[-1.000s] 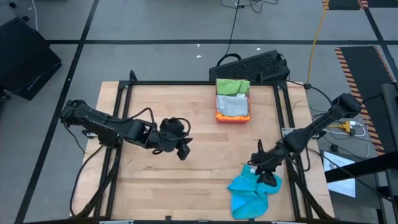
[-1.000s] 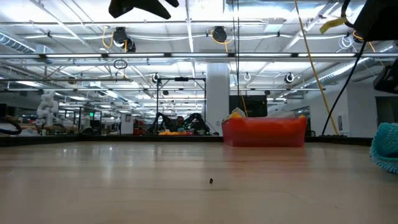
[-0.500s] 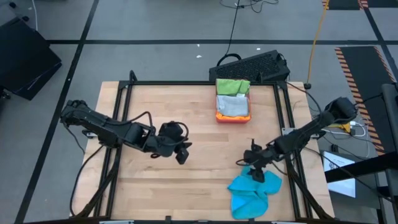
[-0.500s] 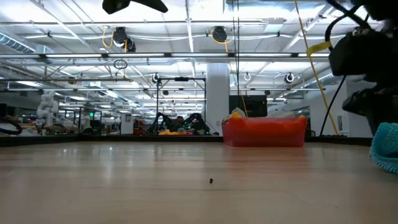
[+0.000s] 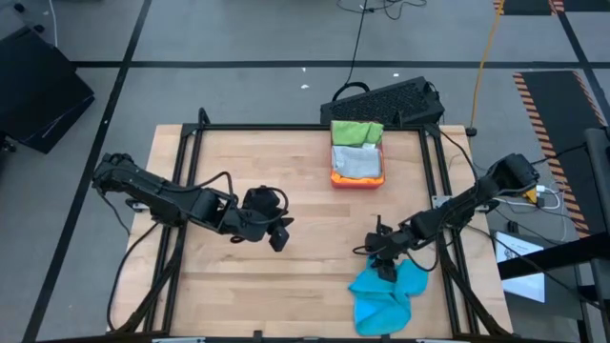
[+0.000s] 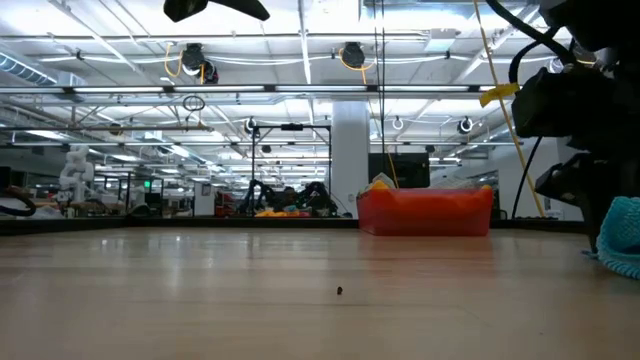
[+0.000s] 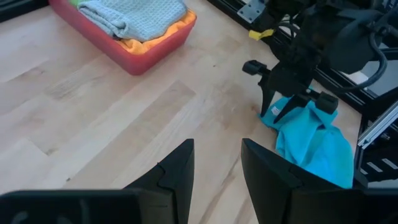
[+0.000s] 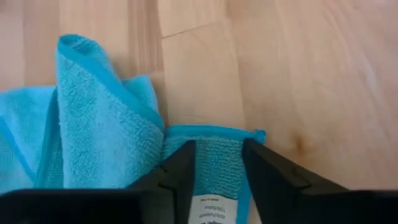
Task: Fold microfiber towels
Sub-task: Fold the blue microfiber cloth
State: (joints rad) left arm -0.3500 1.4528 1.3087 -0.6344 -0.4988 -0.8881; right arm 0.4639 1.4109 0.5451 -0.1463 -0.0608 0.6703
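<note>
- Shifting inward along the bench [image 5: 286, 276], right tool [image 5: 383, 268] now at the blue towel [image 5: 386, 297] corner; fingers narrowed astride its labelled edge; grip uncertain
- Hovering mid-bench, left tool [image 5: 279, 233] part-open, empty
- Starting the spread-out, likely

Wooden table [image 5: 286, 171], pale planks, black frame rails along its edges. Red tray [image 5: 357, 177] with folded cloths sits well beyond the right claw [image 5: 383, 268]. Crumpled blue towel [image 5: 386, 295] lies directly beneath that claw.
</note>
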